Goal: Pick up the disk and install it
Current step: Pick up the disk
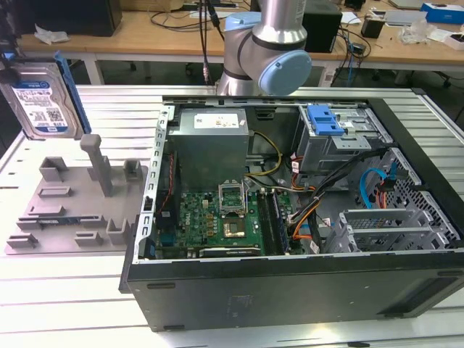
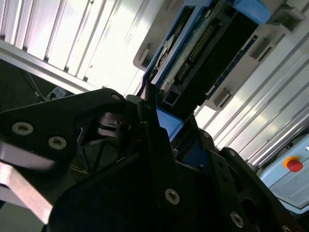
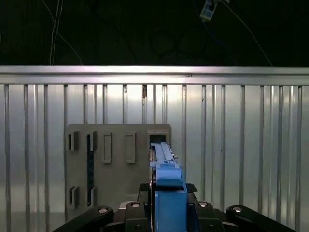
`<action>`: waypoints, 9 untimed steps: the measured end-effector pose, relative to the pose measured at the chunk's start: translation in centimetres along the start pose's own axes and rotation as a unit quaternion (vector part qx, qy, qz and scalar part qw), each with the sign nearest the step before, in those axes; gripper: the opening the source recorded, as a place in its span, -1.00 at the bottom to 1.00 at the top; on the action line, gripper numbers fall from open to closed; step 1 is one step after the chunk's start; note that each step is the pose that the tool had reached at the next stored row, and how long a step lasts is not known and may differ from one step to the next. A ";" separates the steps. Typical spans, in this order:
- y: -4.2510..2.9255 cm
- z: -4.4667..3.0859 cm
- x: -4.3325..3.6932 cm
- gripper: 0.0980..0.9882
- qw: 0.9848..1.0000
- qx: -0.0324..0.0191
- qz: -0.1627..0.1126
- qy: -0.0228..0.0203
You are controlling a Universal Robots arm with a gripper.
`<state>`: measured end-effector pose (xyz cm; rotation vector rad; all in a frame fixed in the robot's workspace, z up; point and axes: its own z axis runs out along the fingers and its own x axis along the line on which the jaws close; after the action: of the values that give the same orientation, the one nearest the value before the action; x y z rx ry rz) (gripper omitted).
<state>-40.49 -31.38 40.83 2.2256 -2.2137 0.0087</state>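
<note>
The disk (image 1: 42, 101), a silver-grey hard drive with a white-and-blue label and a blue carrier frame, hangs upright in the air at the exterior view's left, above the grey plastic fixture (image 1: 72, 206). My gripper (image 1: 9, 67) holds it from above, at the picture's edge. In the second wrist view the black fingers (image 2: 149, 121) are clamped on the blue frame, and the disk (image 2: 207, 48) stretches away from them. In the first wrist view the disk (image 3: 166, 179) is edge-on between the jaws, with the fixture (image 3: 118, 164) on the table below it.
An open computer case (image 1: 290, 290) lies on the ribbed metal table (image 1: 65, 304), right of the fixture. Inside are a motherboard (image 1: 217, 217), cables and a drive bay with a blue bracket (image 1: 324, 119). The arm's base (image 1: 264, 51) stands behind the case. A grey post (image 1: 98, 163) rises from the fixture.
</note>
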 end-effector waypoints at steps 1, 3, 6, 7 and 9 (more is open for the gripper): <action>0.00 -0.46 0.00 -0.40 1.000 0.000 0.000 0.000; 0.00 -1.43 0.01 -0.40 1.000 0.000 0.000 -0.001; 0.00 -2.65 0.01 -0.40 1.000 0.000 0.000 -0.001; 0.00 -3.07 0.02 -0.40 1.000 0.000 0.000 -0.001; -0.01 -4.24 0.02 -0.40 1.000 0.000 0.000 -0.002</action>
<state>-40.49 -31.38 45.07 2.2281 -2.2162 0.0047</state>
